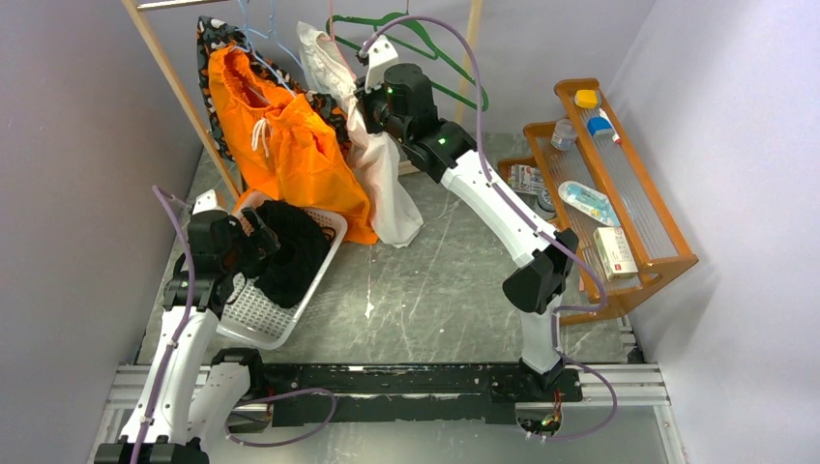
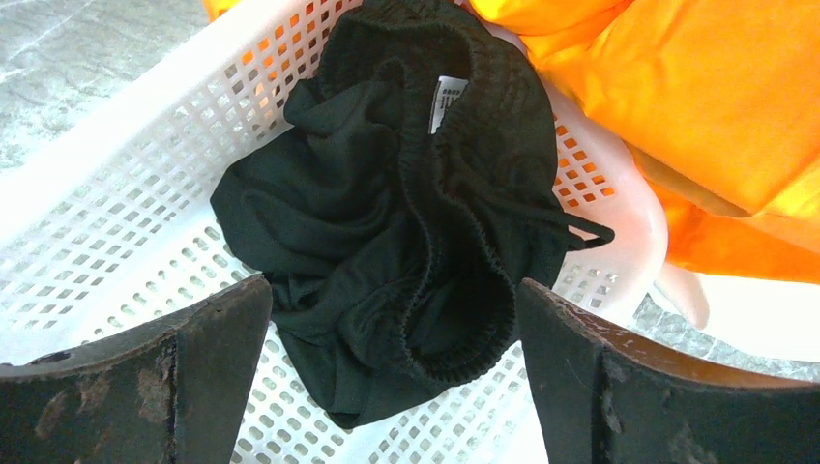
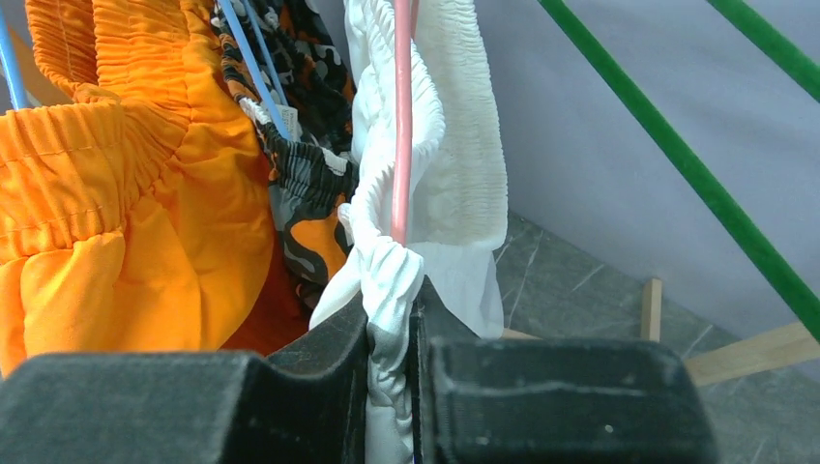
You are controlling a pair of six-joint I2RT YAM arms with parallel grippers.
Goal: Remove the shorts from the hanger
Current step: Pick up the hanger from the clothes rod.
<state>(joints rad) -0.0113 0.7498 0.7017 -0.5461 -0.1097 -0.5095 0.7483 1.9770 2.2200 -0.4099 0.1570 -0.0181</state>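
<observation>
**Desk:** What is shown nearest the arms?

**Photo:** The left claw (image 2: 389, 290) is held wide open over a white basket (image 2: 97, 193) on the bench (image 1: 435, 290), with nothing between its jaws. A black garment (image 2: 387, 222) is heaped in the basket below it. The lower hem of the orange shorts (image 1: 290, 145) is draped against the basket's far rim, just beyond that claw.

**Desk:** And the right claw?

**Photo:** Farther back, at the rack, the right claw (image 3: 392, 319) is seen pinched shut on the gathered waistband of the white shorts (image 3: 454, 126), which are hung on a pink hanger (image 3: 400, 116). The orange shorts are not held by it. They are hung to its left among blue hanger wires (image 3: 249, 68), and a camouflage-patterned garment (image 3: 309, 184) is set between them and the white ones.

**Desk:** How are the white shorts expected to handle?

**Photo:** Thin, light, limp and probably slippery fabric is suggested, and no shape would likely be kept once lifted. The bunched elastic waist is judged the firmest hold. It is thick enough to be pinched, and it is the part that must be slid off the hanger.
</observation>
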